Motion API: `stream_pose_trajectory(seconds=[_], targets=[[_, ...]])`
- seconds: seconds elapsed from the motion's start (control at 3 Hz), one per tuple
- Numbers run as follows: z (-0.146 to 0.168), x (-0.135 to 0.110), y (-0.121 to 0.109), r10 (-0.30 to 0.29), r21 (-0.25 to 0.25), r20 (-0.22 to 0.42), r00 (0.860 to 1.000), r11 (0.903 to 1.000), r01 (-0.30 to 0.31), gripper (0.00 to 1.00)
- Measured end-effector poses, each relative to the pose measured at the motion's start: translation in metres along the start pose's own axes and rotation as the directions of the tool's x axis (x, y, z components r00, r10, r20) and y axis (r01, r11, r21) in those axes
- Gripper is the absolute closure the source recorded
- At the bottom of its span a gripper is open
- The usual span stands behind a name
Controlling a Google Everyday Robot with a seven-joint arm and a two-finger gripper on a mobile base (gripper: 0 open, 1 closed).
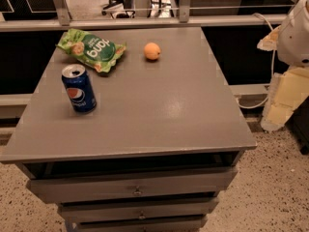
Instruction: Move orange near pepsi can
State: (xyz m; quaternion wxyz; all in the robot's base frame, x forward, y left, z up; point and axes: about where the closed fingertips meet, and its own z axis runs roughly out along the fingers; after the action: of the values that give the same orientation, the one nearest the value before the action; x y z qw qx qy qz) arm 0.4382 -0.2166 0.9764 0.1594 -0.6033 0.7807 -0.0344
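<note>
Camera view | orange (152, 51) at 12 on table (169, 110), can (78, 88) upright at 9, well apart | arm (294, 30) parked at 3, so not started, I think | gripper in sight at right edge, jaws open

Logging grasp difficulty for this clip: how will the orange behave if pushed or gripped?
The orange is round and sits on the flat grey tabletop, so a push would probably roll it. Its smooth skin might slip between jaws. The gripper is in view, open, below the white arm part at right.
</note>
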Motion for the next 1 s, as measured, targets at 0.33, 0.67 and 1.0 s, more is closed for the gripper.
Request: stream_pose_trajectory(seconds=[0.33, 0.67, 1.0], targets=[[0.0, 0.0, 0.0, 0.0, 0.002, 0.002, 1.0, 1.0, 0.0, 0.0], [0.006, -0.001, -0.028, 0.148, 0.029, 0.132, 0.98, 0.9878, -0.153, 0.0], [0.011, 0.001, -0.064, 0.279, 0.083, 0.274, 0.92, 0.9466, -0.311, 0.0]])
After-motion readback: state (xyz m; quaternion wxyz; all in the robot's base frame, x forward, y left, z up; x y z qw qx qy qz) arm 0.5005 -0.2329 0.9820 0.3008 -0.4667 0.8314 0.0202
